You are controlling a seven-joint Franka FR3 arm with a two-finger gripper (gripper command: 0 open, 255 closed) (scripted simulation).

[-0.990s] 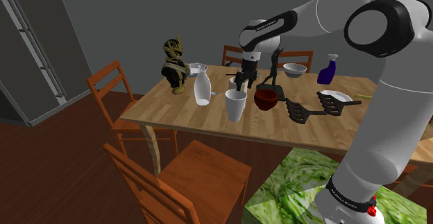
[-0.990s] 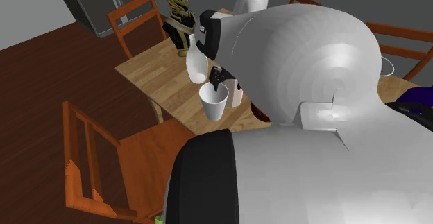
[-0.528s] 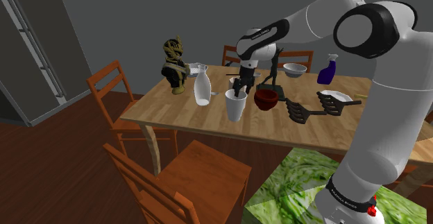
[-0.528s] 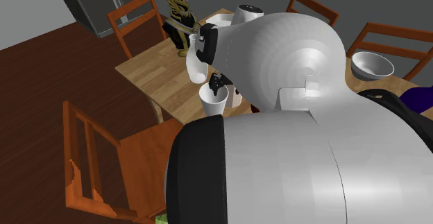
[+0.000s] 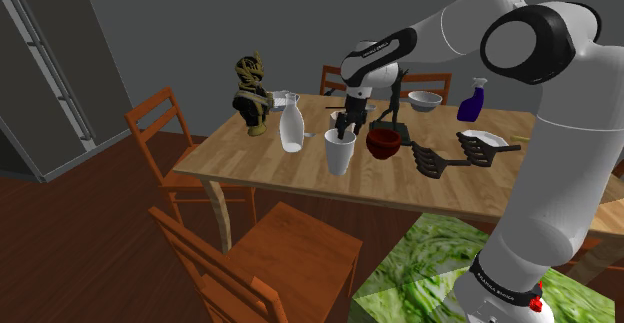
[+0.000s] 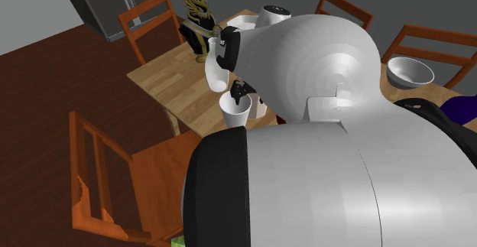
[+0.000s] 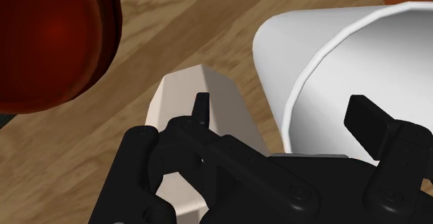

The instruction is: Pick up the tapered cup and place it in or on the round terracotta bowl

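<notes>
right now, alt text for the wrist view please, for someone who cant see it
The open black gripper straddles the wall of a white tapered cup, one finger outside it and one over its opening. Next to the cup, a pale faceted object and a dark red bowl sit on the wooden table.

Dim even light, faint shadows, crisp

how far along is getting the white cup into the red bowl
Approach looks done: the open gripper straddles the rim of the white cup, one finger outside, one over the opening. In hand: the grasp, not yet closed. Left: lifting it off the table and into the red bowl.
</notes>
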